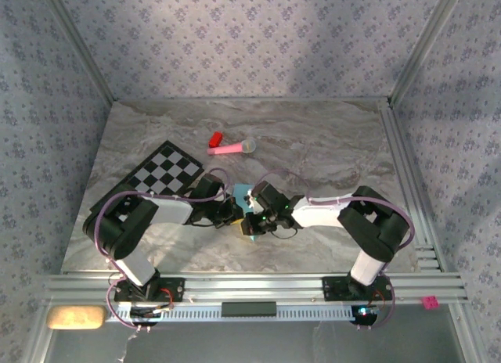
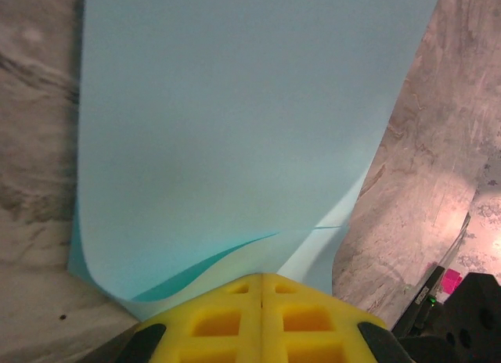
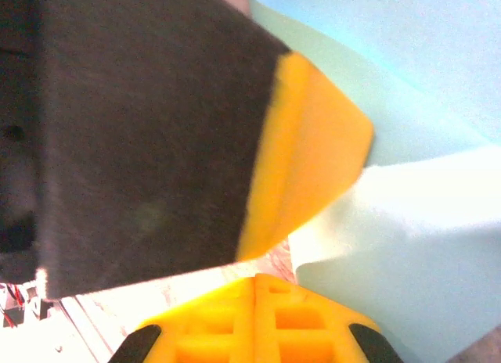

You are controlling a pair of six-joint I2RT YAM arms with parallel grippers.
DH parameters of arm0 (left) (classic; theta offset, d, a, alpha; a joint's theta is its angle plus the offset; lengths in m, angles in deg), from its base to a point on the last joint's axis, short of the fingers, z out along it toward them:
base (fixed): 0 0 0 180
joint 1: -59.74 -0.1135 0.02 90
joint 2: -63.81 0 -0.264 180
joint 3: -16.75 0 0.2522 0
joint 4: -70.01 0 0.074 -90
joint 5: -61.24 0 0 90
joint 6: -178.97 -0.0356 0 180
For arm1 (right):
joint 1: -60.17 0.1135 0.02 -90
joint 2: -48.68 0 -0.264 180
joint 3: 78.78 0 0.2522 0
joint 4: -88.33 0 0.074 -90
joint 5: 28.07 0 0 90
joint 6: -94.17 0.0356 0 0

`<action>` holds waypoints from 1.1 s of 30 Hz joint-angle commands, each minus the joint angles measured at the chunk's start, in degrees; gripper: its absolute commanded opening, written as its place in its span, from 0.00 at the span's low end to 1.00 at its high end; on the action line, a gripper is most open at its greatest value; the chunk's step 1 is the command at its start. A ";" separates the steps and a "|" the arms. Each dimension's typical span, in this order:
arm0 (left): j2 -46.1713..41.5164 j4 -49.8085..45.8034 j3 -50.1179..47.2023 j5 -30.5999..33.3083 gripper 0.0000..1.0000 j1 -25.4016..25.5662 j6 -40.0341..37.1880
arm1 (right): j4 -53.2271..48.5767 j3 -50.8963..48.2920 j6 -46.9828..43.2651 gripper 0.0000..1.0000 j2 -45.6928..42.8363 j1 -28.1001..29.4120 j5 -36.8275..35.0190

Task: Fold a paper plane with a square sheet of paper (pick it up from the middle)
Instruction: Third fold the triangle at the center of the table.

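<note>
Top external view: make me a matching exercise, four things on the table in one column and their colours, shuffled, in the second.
Things:
1 checkered mat
2 stick toy
3 small block
4 sheet of paper

Colours:
A light blue
B red
C black and white
D pink

Pairs: 1-C; 2-D; 3-B; 4-A

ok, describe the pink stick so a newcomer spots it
On the marble table, find the checkered mat at left. Just beyond its far corner lies the pink stick, flat, a pale round tip at its right end. The red block by its left end is short and boxy; the stick is long and slim.
</note>
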 commanded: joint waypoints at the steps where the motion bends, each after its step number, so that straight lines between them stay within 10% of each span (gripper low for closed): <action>1: 2.33 -5.35 -0.17 3.03 0.00 0.36 -1.34 | 0.05 -1.08 1.02 0.05 0.37 -0.29 -0.30; 33: 3.55 -7.16 -0.16 4.79 0.00 0.17 -1.32 | -0.22 -13.45 1.47 0.07 -9.14 -0.07 0.87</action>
